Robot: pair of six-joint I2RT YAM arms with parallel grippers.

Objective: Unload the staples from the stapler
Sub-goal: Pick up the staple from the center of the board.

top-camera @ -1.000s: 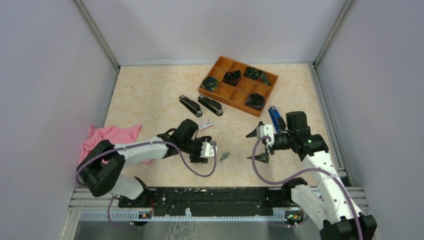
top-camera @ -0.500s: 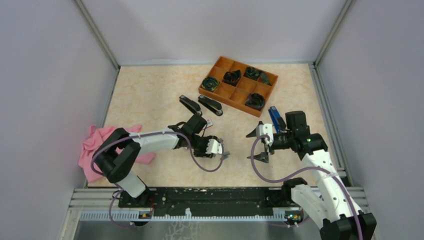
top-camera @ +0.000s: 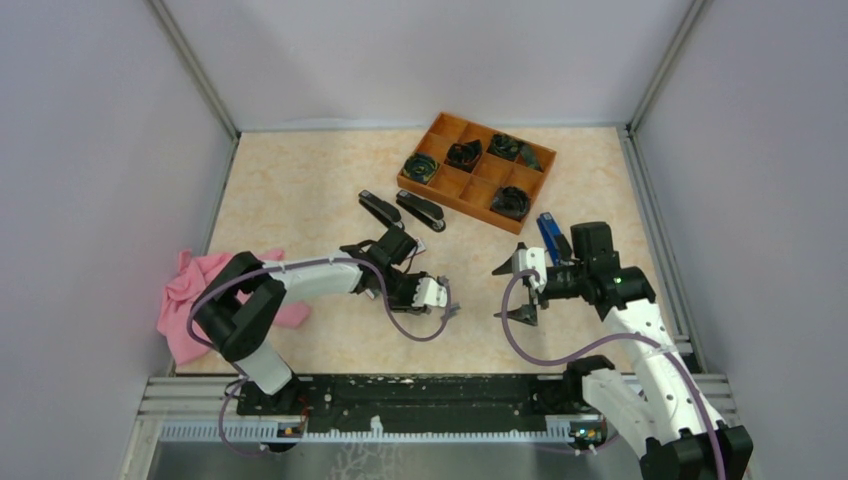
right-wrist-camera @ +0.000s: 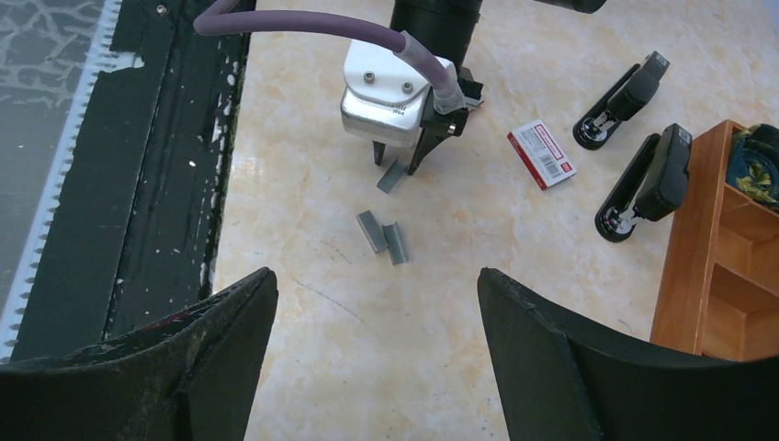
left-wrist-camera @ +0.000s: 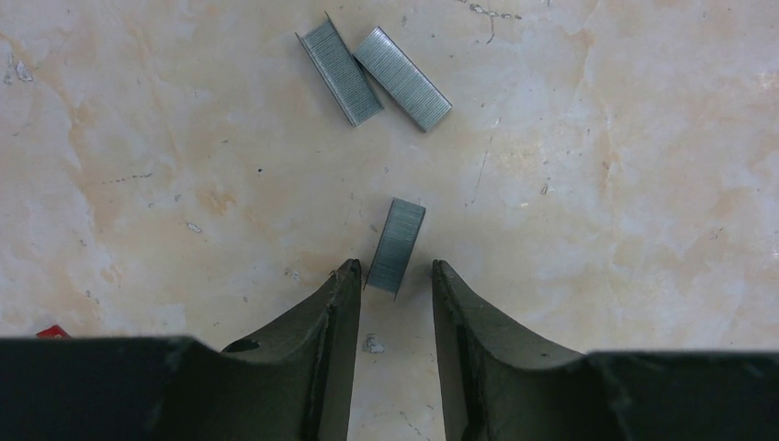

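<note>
On a cream, marble-patterned worktop, scuffed and speckled, the left claw stands over a short strip of staples, a ridged block of dull silver-grey metal lying flat and slightly askew. The claw's two dark, tapered fingers are only narrowly parted and straddle the strip's near end: the left fingertip sits just beside its edge, with a sliver of worktop showing on the other side, so nothing is clamped. Two more strips of the same metal lie beyond it, side by side in a shallow V, their far ends close together. The right claw hangs well apart with its broad black fingers spread wide, gripping nothing. Its wrist camera gives what the left one cannot: the left claw's silver housing and purple cable above the lone strip, a small white-and-red box, and two black staplers lying beside the wall of an orange compartment tray. Only the overhead view takes in the whole scene, including a crumpled pink cloth at the left edge and dark coiled items in several of the tray's compartments; from there the staples show only as small grey pieces by the left claw.
</note>
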